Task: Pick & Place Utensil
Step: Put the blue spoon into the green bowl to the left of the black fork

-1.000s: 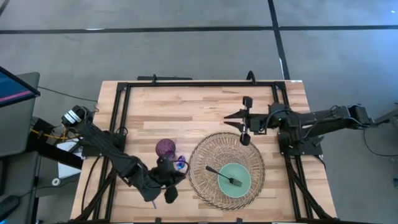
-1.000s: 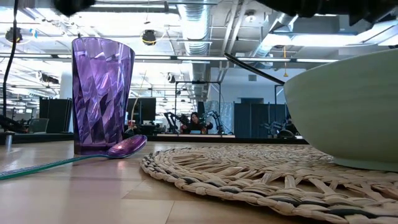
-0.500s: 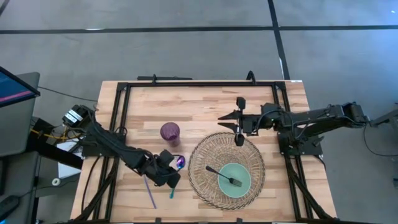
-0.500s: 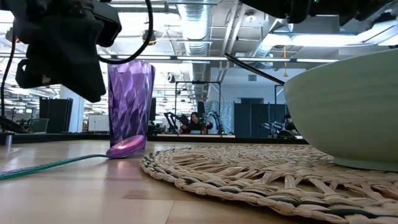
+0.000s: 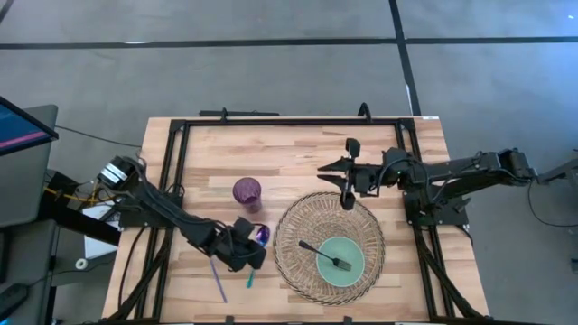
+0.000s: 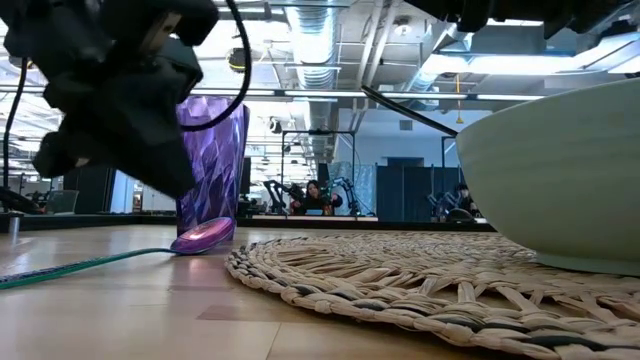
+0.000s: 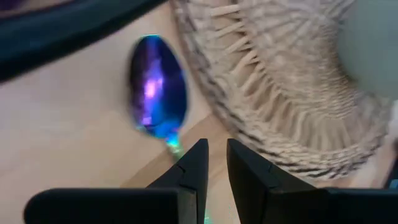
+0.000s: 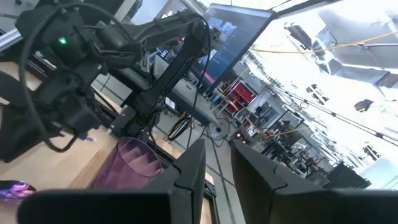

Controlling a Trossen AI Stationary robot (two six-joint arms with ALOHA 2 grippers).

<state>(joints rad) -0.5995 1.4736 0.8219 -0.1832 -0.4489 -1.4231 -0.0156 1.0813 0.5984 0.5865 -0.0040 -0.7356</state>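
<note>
An iridescent spoon lies flat on the table, its bowl [image 5: 260, 235] beside the woven placemat [image 5: 298, 226] and its teal handle [image 5: 250, 278] running toward the near edge. In the low view its bowl [image 6: 205, 235] rests on the wood. My left gripper [image 5: 246, 253] hovers just over the spoon's neck [image 7: 172, 144] with its fingers slightly open. A purple cup [image 5: 247, 192] stands upright behind the spoon. A pale green bowl [image 5: 348, 248] with a black fork [image 5: 327, 255] sits on the placemat. My right gripper [image 5: 348, 185] is slightly open and empty over the placemat's far rim.
A second utensil with a purple handle [image 5: 217, 278] lies near the table's near edge, left of the teal handle. A black frame [image 5: 271, 122] runs round the tabletop. Bare wood lies at the far side, behind the cup.
The purple cup has slid toward the table's far edge and still stands upright. My left gripper has moved from the near edge toward the spoon's bowl and come lower over it. My right gripper has shifted slightly toward the table's left.
</note>
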